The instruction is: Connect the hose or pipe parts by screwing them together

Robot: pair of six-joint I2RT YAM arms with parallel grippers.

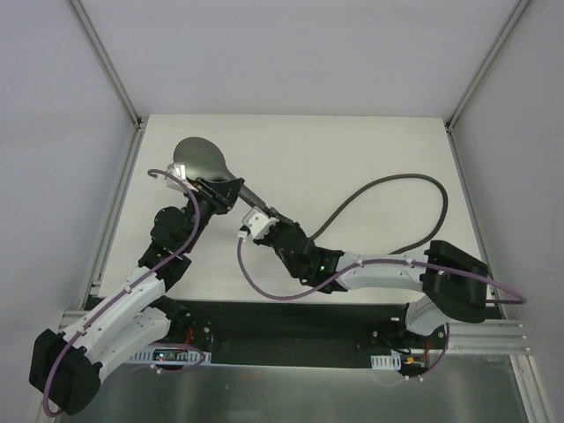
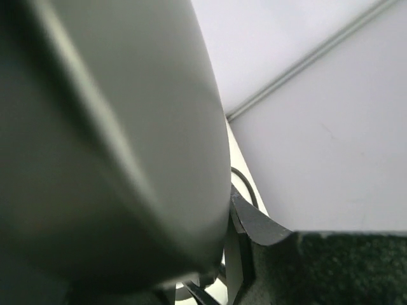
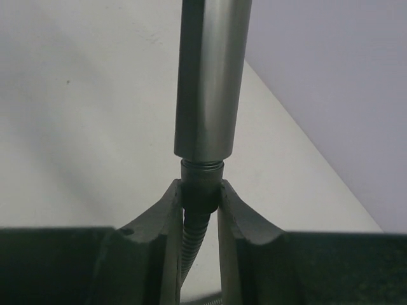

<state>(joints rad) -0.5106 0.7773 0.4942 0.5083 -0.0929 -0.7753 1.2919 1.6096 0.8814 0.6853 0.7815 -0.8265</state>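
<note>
The grey shower head (image 1: 201, 160) hangs over the table's far left, its handle (image 1: 254, 201) slanting down to the right. My left gripper (image 1: 220, 192) is shut on it where the head meets the handle; its body (image 2: 108, 140) fills the left wrist view, pressed against one dark finger (image 2: 261, 222). My right gripper (image 3: 201, 194) is shut on the dark end fitting (image 3: 201, 184) of the hose, which butts against the threaded end of the handle (image 3: 210, 82). The corrugated hose (image 3: 193, 244) runs back between the fingers. The rest of the hose (image 1: 397, 179) loops across the table's right side.
White enclosure walls with metal corner posts (image 1: 110, 66) surround the white table (image 1: 352, 150). Purple cables (image 1: 264, 291) hang along both arms. The arm bases stand on a black plate (image 1: 291, 326) at the near edge.
</note>
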